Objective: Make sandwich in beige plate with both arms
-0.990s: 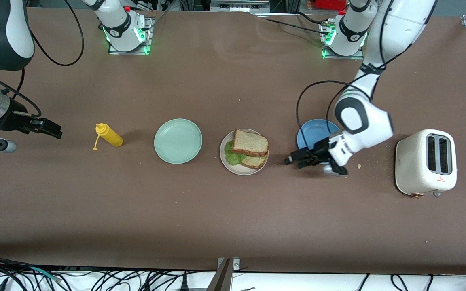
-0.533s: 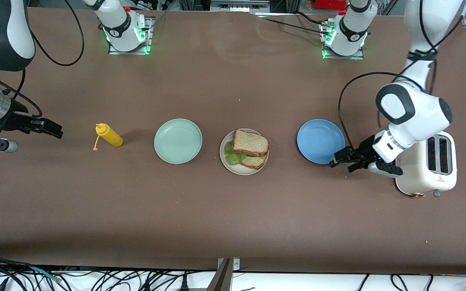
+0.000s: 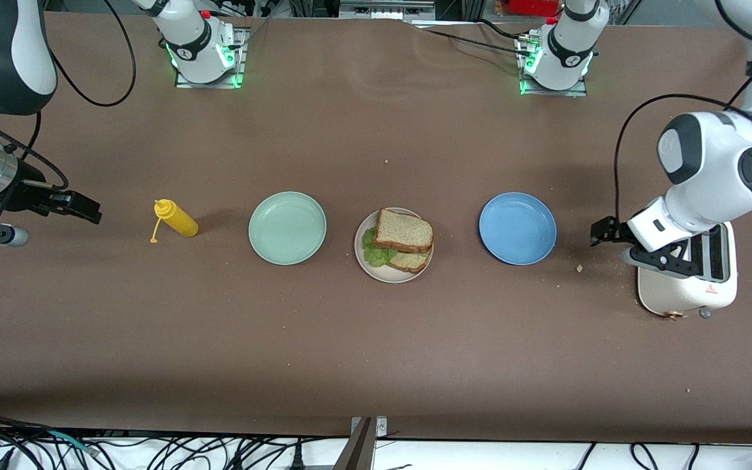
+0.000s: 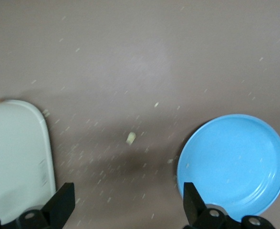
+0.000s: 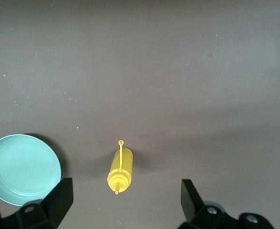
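Note:
The sandwich [image 3: 402, 238] lies on the beige plate [image 3: 368, 266] at the table's middle: two brown bread slices with green lettuce [image 3: 375, 250] showing between them. My left gripper [image 3: 603, 231] is open and empty, up in the air between the blue plate [image 3: 517, 228] and the toaster [image 3: 688, 279]. Its wrist view shows the blue plate [image 4: 233, 164] and the toaster's edge [image 4: 15, 152] below it. My right gripper [image 3: 82, 207] is open and empty at the right arm's end of the table, beside the yellow bottle [image 3: 177, 219], and waits.
A mint-green plate [image 3: 287, 228] sits between the yellow bottle and the beige plate; both show in the right wrist view, plate [image 5: 21, 169] and bottle [image 5: 120, 169]. Crumbs [image 3: 579, 267] lie on the table near the toaster.
My left arm has swung away from the sandwich, past the blue plate, to the toaster's end of the table and risen. The right arm has not moved.

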Robot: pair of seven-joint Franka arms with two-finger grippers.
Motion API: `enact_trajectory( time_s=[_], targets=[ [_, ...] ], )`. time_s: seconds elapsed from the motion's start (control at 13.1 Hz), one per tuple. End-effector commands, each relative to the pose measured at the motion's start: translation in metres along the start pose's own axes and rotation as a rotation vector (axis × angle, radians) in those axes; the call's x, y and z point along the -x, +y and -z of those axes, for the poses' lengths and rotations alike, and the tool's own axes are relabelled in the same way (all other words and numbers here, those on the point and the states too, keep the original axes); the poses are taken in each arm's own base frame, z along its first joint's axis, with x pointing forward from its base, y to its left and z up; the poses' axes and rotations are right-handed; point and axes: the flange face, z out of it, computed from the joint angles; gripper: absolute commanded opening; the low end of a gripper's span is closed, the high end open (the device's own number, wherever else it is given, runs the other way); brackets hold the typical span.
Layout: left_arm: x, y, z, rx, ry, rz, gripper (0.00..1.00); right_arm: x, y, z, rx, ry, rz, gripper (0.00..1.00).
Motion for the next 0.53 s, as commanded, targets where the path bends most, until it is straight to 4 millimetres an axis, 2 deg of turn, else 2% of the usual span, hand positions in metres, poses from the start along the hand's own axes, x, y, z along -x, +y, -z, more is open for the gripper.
enact_trajectory(
  time_s=[0.0,0.3,0.46],
  targets=[
    [0.007,0.006,0.042,-0.077,-0.082,0.019,1.0,0.006,0.0,0.003,0.018,0.003,-0.004,1.0],
    [0.017,0.024,0.112,-0.056,-0.165,0.092,1.0,0.006,0.0,0.002,0.018,0.001,-0.003,1.0],
    [0.033,0.03,0.146,-0.007,-0.199,0.11,1.0,0.006,-0.001,0.0,0.018,-0.002,-0.001,1.0]
  ],
)
